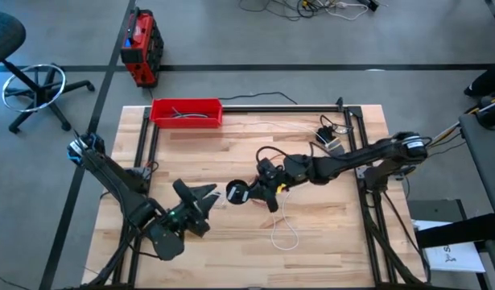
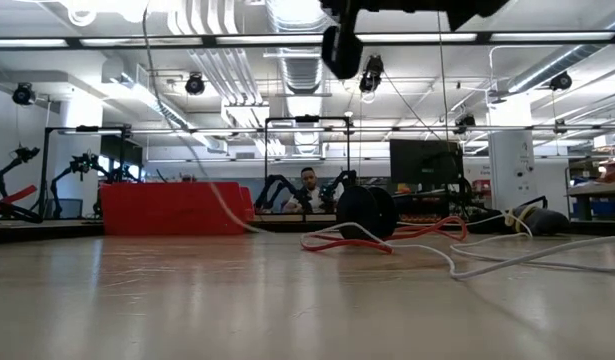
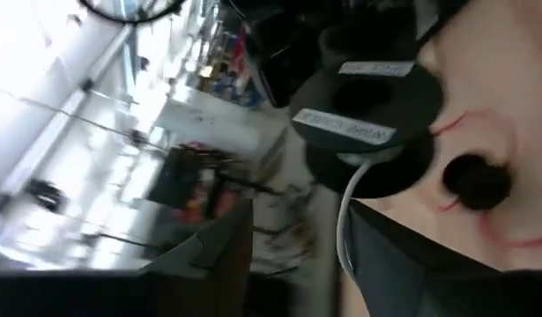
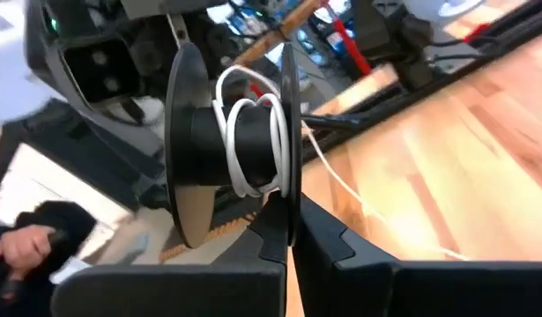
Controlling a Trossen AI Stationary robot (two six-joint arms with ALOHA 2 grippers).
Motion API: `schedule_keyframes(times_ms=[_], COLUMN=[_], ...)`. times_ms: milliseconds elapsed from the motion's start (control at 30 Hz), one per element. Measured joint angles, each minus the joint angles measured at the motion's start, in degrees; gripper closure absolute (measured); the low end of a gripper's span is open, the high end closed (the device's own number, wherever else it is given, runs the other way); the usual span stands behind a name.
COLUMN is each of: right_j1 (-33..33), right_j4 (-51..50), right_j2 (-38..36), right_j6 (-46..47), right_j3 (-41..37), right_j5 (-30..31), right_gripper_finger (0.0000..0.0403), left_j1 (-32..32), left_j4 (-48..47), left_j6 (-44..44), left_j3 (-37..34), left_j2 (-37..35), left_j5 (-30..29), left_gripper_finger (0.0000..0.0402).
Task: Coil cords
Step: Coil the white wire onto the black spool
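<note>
Two dark arms show in the high view. Just left of the middle of the wooden table (image 1: pixel 327 234), the left gripper (image 1: pixel 205 197) hangs with its fingers spread, grasping nothing. At mid-table the right gripper (image 1: pixel 249 192) grips one black spool (image 1: pixel 237 193) by its flange. One white cord (image 1: pixel 286 225) trails from there toward the front edge and ends in a loop. One red tray (image 1: pixel 187 112) sits at the far left of the table, with grey cables in it.

Low view: one red cord (image 2: pixel 347 243) lies in loose bends on the table, beside a black round piece (image 2: pixel 367 211), with the white cord running off across the boards nearby. The red tray stands behind them, and a person (image 2: pixel 309 188) sits far back in the room.

Left wrist view: the spool sits in the upper middle of the frame, one white strand hanging from it; a second black disc (image 3: pixel 475 180) lies on the table beyond, red cord around it.

Right wrist view: several white turns wrap the spool's hub, and the flange is pinched between the right fingers (image 4: pixel 359 255).
</note>
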Motion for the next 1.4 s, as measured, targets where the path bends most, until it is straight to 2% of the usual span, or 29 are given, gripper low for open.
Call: schedule_keyframes(times_ms=[133, 300, 367, 567, 700, 833, 933, 1000, 1233, 1300, 1400], right_j1=[0.11, 0.13, 0.11, 0.12, 0.11, 0.13, 0.29, 0.7, 2.12, 2.1, 2.12], right_j4=[-4.14, -5.54, -5.32, -5.92, -12.35, -20.64, -22.9, -24.4, -30.48, -30.65, -30.31], right_j2=[-2.37, -3.41, -3.45, -3.47, -3.69, -3.76, -3.55, -3.54, -3.52, -3.52, -3.5], right_j6=[-1.9, -5.25, -7.38, -15.55, -21.58, -26.09, -28.66, -30.22, -30.45, -29.3, -28.64], right_j3=[0.03, 0.02, 0.02, 0.02, 1.48, 4.91, 7.08, 8.36, 9.97, 9.83, 9.7], right_j5=[1.63, 2.04, 2.07, 3.41, 8.52, 15.03, 16.97, 18.0, 30.44, 30.69, 30.59], right_gripper_finger=[0.0403, 0.0403, 0.0403, 0.0403, 0.0403, 0.0403, 0.0403, 0.0403, 0.0403, 0.0403, 0.0403], left_j1=[0.57, 2.56, 3.3, 5.17, 5.56, 5.84, 7.06, 8.12, 10.89, 11.68, 13.86], left_j4=[-4.78, -13.39, -16.28, -16.74, -14.46, -3.35, 6.54, 9.44, 11.73, 12.77, 15.48], left_j6=[-13.11, -29.05, -33.35, -42.2, -50.29, -52.55, -52.64, -52.68, -53.06, -52.83, -53.01], left_j3=[0.02, 0.02, 0.02, -0.92, -3.58, -9.17, -13.88, -16.22, -20.6, -21.89, -24.99], left_j2=[-2.43, -3.88, -3.74, -1.99, -1.78, -1.99, -2.06, -2.06, -5.17, -6.86, -8.64], left_j5=[8.07, 17.06, 20.31, 28.68, 29.02, 30.83, 32.39, 32.5, 25.99, 23.94, 23.92], left_gripper_finger=[0.0236, 0.026, 0.0274, 0.0308, 0.0319, 0.0316, 0.0304, 0.0293, 0.0253, 0.0243, 0.0232])
